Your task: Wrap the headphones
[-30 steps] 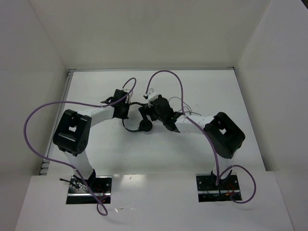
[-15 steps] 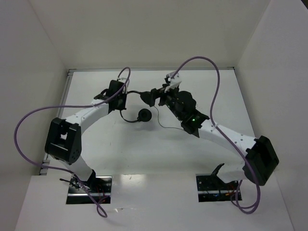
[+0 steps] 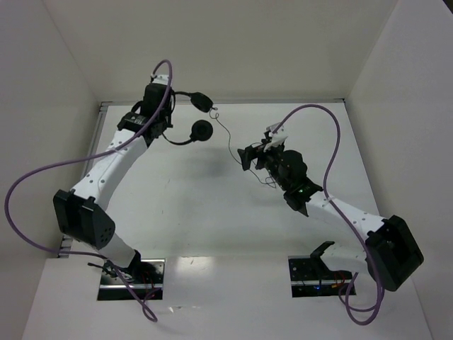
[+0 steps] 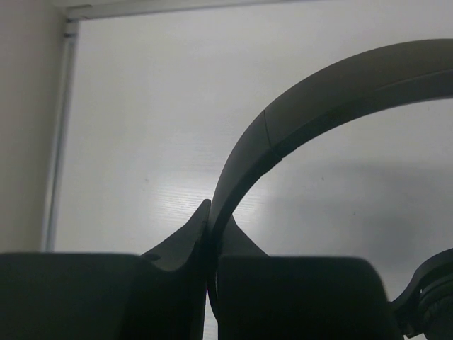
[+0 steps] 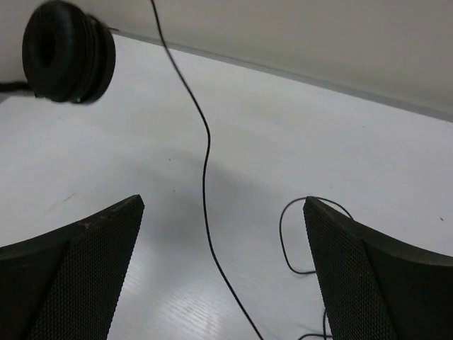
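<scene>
Fingers first, in the top view: the left gripper (image 3: 161,112) is clamped on the thin headband of the headphones (image 3: 201,131) and holds them over the far-left corner of the table (image 3: 177,212). The two ear pads (image 3: 200,100) sit to that gripper's right, one toward the far edge and one nearer, so the arch opens rightward. The cord (image 3: 225,136) hangs from the pads toward the table's middle. Its long axis runs from far-left to near-right and it ends by the right gripper (image 3: 245,157), whose fingers are spread wide with nothing in them. The right arm is clearly the nearer one to the free cord.

In the left wrist view, the left gripper (image 4: 210,227) is pinched tight on the headband (image 4: 311,92). The band rises from between the fingers and curves off to the right, with an ear pad (image 4: 433,301) just showing at the lower right.

In the right wrist view, the right gripper (image 5: 223,205) stands fully apart. The cord (image 5: 206,163) runs lengthwise through the gap, touching neither finger and leading away past the ear pad (image 5: 69,52) at upper left. More cord lies curled on the table beside the right-hand finger.

The fingers would close squarely across the cord's line, so the coming grasp looks well set up.
</scene>
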